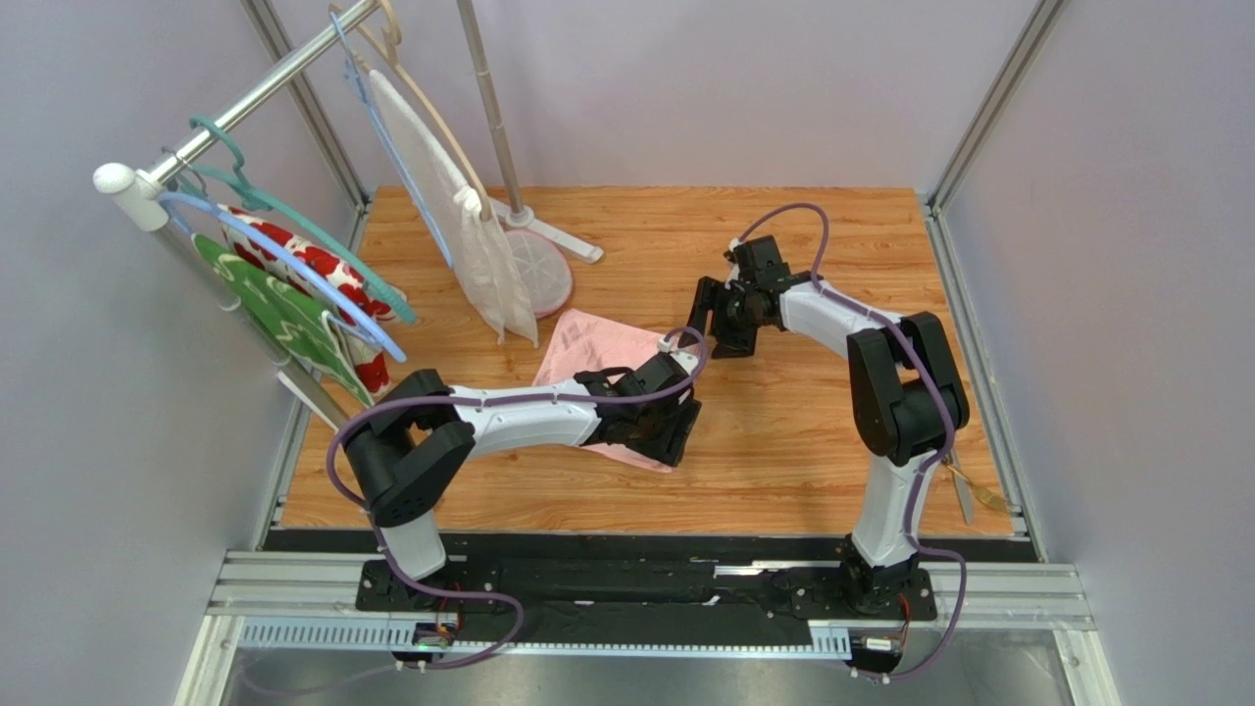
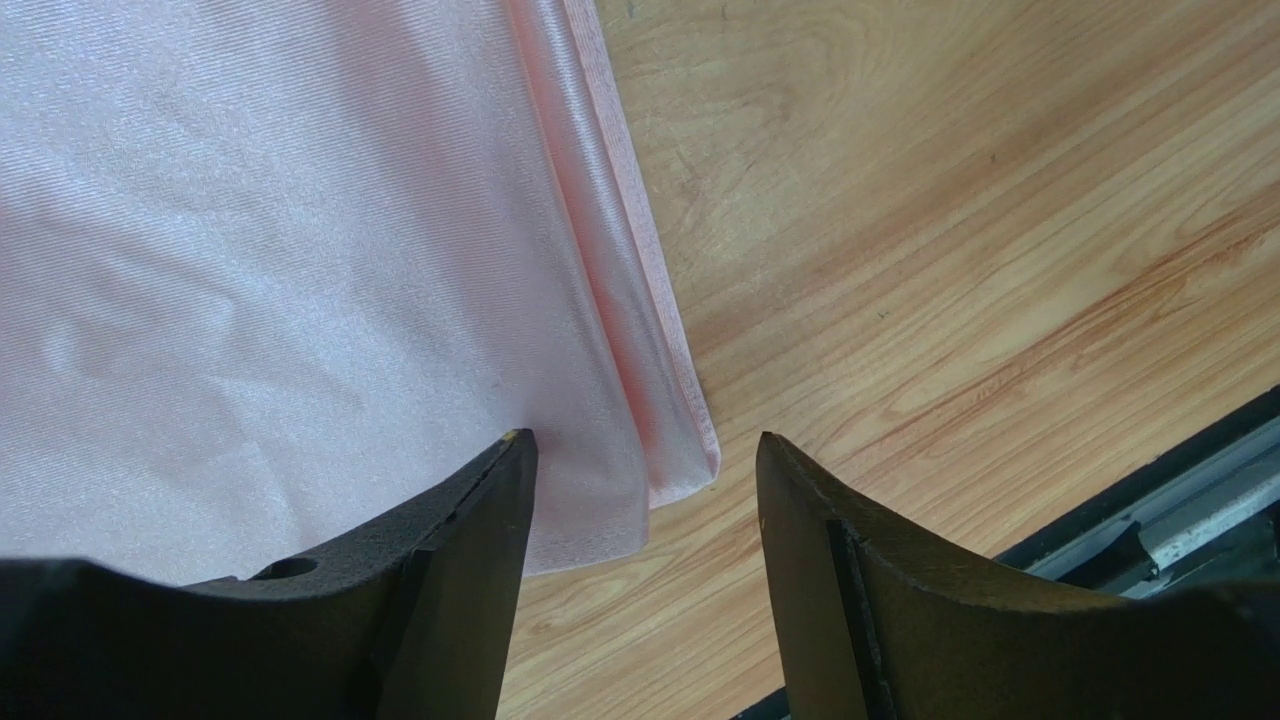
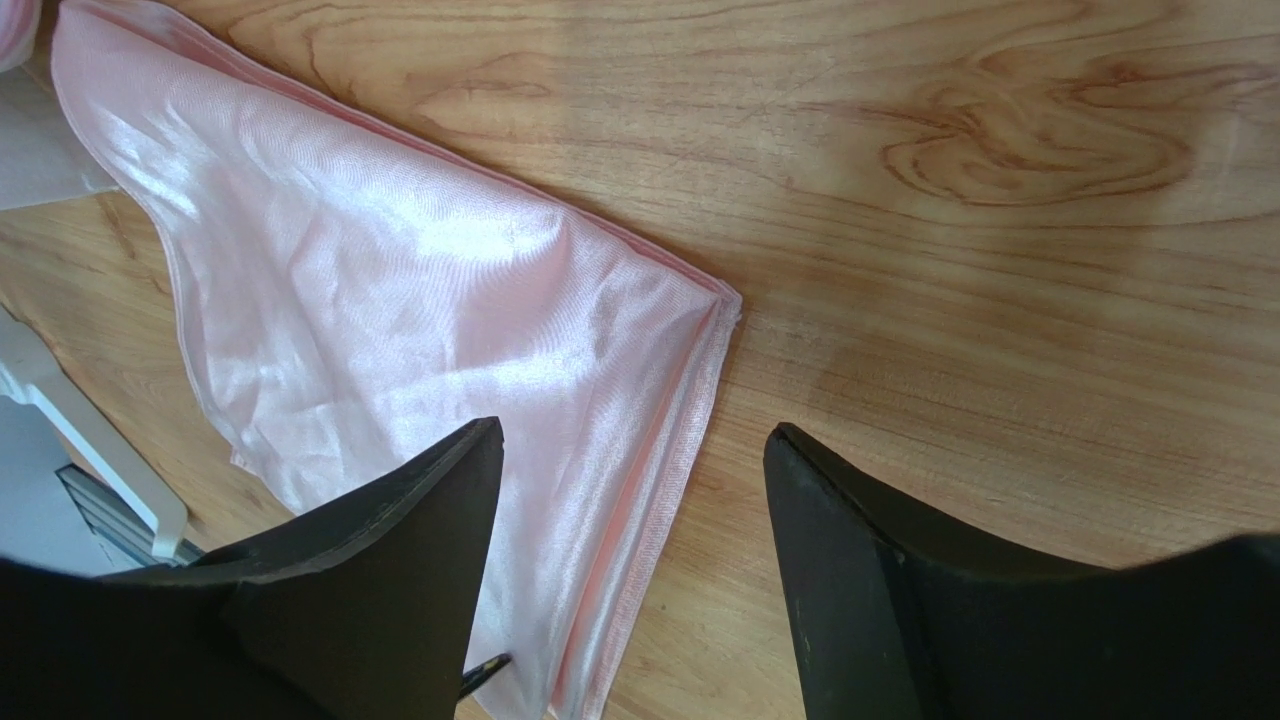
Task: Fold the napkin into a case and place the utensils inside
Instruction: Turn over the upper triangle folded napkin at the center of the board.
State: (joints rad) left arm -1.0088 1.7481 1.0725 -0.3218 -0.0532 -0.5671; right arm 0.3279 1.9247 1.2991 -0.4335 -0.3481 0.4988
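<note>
The pink napkin [image 1: 597,358] lies doubled over on the wooden table, its layered hem showing in both wrist views. My left gripper [image 1: 666,439] hovers open over the napkin's near corner [image 2: 676,458], one fingertip [image 2: 504,465] above the cloth and the other above bare wood. My right gripper [image 1: 718,336] is open above the far right corner [image 3: 718,308], and its left finger [image 3: 451,495] overlaps the napkin [image 3: 391,300]. Neither gripper holds anything. The utensils [image 1: 978,494] show as slim pieces, one yellowish, at the table's right edge by the right arm.
A clothes rack [image 1: 221,125] stands at the back left with hangers, a green cloth [image 1: 273,316], a white cloth with red flowers [image 1: 317,272] and a white bag [image 1: 479,250]. A round, pink-rimmed mesh piece sits just behind the napkin. Purple walls enclose the table.
</note>
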